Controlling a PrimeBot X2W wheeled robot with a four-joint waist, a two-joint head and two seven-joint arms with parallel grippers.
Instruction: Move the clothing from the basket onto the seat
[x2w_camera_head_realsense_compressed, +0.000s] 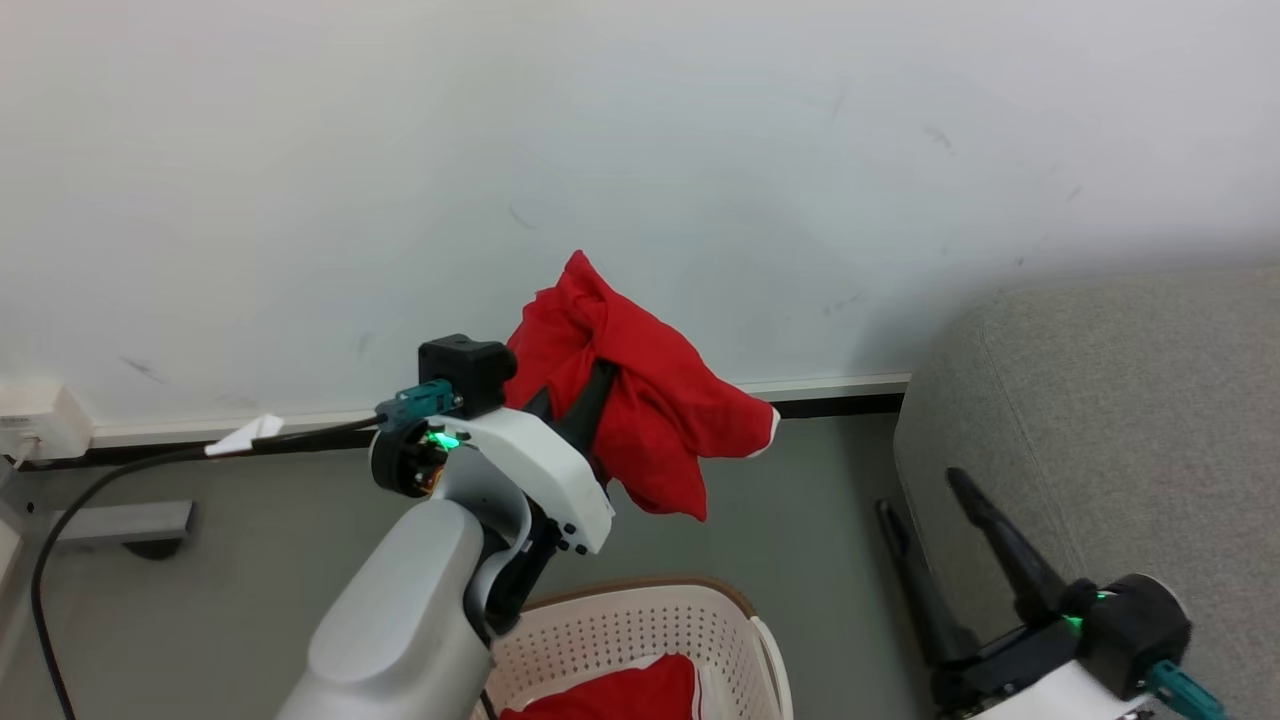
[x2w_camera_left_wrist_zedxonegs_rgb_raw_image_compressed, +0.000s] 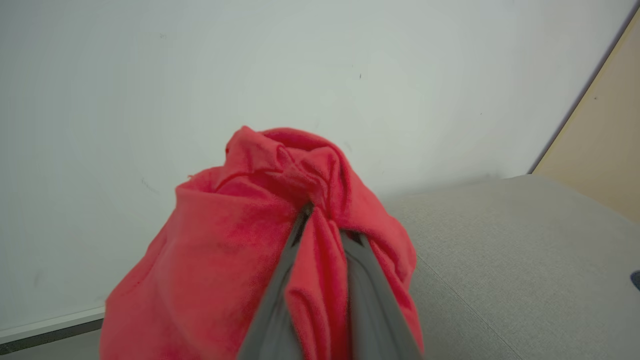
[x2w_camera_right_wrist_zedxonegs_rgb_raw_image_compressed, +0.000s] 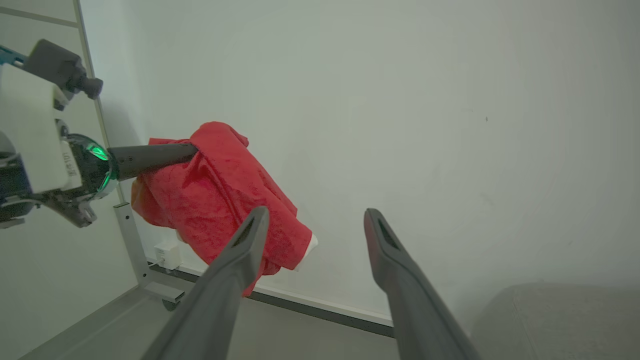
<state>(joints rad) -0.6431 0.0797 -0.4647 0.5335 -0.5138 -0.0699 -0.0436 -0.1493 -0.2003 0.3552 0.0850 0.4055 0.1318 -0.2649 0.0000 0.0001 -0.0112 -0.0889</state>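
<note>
- Where we look for writing, we find one small dark print on the white housing behind the left gripper (x2w_camera_right_wrist_zedxonegs_rgb_raw_image_compressed: 194, 148), at 9 o'clock of the right wrist view; it is too small for us to read.
- We see the left gripper (x2w_camera_head_realsense_compressed: 598, 385) clenched on a red garment (x2w_camera_head_realsense_compressed: 640, 400), its two dark fingers (x2w_camera_left_wrist_zedxonegs_rgb_raw_image_compressed: 372, 295) pressed together with a fold of cloth pinched between them.
- In the head view this red garment hangs in the air just left of centre, in front of the pale wall (x2w_camera_head_realsense_compressed: 640, 150) and above the basket (x2w_camera_head_realsense_compressed: 640, 625).
- Its long axis runs from a bunched peak at 11 o'clock down to loose lower edges at 5 o'clock.
- One flap edged with white trim (x2w_camera_head_realsense_compressed: 770, 425) points toward 3 o'clock, toward the seat (x2w_camera_head_realsense_compressed: 1100, 420).
- From the left wrist view we see the red garment (x2w_camera_left_wrist_zedxonegs_rgb_raw_image_compressed: 220, 240) draped over the fingers, its knot pointing to 12 o'clock, and the seat (x2w_camera_left_wrist_zedxonegs_rgb_raw_image_compressed: 500, 250) at 4 o'clock.
- From the right wrist view the red garment (x2w_camera_right_wrist_zedxonegs_rgb_raw_image_compressed: 220, 195) slopes from 11 o'clock to 5 o'clock, with the white trim (x2w_camera_right_wrist_zedxonegs_rgb_raw_image_compressed: 310, 245) at its low end.
- A second red garment (x2w_camera_head_realsense_compressed: 620, 695) lies inside the basket at 6 o'clock of the head view.
- The right gripper (x2w_camera_head_realsense_compressed: 920, 490) stands released at 4 o'clock, fingers spread and holding nothing, just beside the seat's left edge.
- Its fingers (x2w_camera_right_wrist_zedxonegs_rgb_raw_image_compressed: 400, 280) point up at the wall.
</note>
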